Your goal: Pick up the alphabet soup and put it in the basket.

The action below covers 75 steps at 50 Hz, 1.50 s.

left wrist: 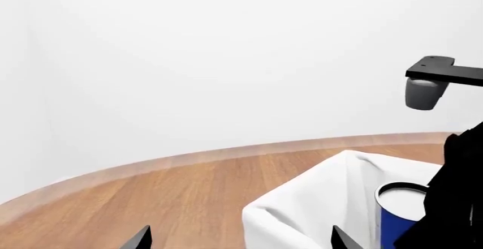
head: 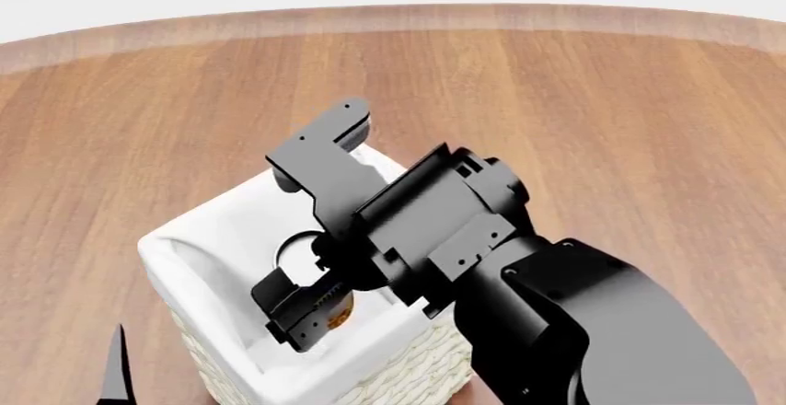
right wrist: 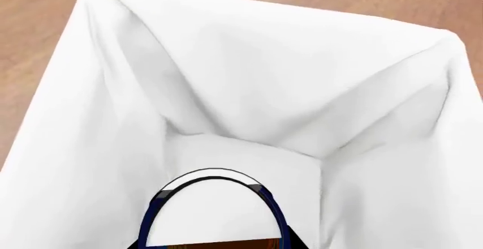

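Black and bulky, the right arm fills the lower right of the head view, and its right gripper [head: 307, 306] hangs over the mouth of the tall square cream wicker basket with the white cloth lining [head: 184, 258], clamped on the small cylindrical alphabet soup can with the blue label and plain silver-white top [right wrist: 214, 218]. In the right wrist view the can's round end sits just in front of the camera with the lining's folds and the basket's pale floor beyond it, so the can is held above the opening, inside the rim's outline, not yet resting on the bottom. The left wrist view shows its blue side and pale top [left wrist: 397, 209] level with the cloth rim. Carrying looks done and placing is in hand; the next move calls for lowering a little further and parting the jaws. The left gripper [left wrist: 237, 239] shows only two dark fingertips spread wide, holding nothing, beside the basket over the brown wooden floor [head: 614, 101].
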### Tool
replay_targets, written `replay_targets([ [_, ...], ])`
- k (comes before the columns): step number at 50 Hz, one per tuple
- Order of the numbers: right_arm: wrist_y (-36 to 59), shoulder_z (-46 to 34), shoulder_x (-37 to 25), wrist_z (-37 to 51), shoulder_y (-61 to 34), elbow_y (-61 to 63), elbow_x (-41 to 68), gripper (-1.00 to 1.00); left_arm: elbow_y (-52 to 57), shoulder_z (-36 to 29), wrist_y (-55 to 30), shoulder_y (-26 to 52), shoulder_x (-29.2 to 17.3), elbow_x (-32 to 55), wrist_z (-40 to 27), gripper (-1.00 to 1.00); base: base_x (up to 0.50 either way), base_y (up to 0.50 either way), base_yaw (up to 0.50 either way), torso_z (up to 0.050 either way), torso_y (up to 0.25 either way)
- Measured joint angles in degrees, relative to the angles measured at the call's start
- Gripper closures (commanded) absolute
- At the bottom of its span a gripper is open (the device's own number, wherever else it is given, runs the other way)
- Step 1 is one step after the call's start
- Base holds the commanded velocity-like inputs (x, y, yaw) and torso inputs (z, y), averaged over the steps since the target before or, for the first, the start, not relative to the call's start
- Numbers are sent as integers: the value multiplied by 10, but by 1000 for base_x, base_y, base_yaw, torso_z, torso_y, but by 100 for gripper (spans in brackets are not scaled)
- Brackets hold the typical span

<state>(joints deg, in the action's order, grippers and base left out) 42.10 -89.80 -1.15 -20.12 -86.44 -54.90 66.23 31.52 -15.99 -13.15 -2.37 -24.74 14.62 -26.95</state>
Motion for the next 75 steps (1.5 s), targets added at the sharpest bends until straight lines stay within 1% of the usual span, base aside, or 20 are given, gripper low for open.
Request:
replay_targets([
  [25,-20,-5,0,40,9,2,43,100,-2,1,4,0,-3,5,-2,-100,0,0,0,0,0],
  [53,-30,-6,0,50,17,4,50,100,-3,0,4,1,-6,9,-5,-100,0,0,0,0,0],
  [54,-30,-6,0,50,17,4,51,-100,-3,0,5,1,-6,9,-5,-100,0,0,0,0,0],
  [75,-30,1,0,56,9,5,47,-100,-5,1,11,-1,-8,13,-6,-100,0,0,0,0,0],
])
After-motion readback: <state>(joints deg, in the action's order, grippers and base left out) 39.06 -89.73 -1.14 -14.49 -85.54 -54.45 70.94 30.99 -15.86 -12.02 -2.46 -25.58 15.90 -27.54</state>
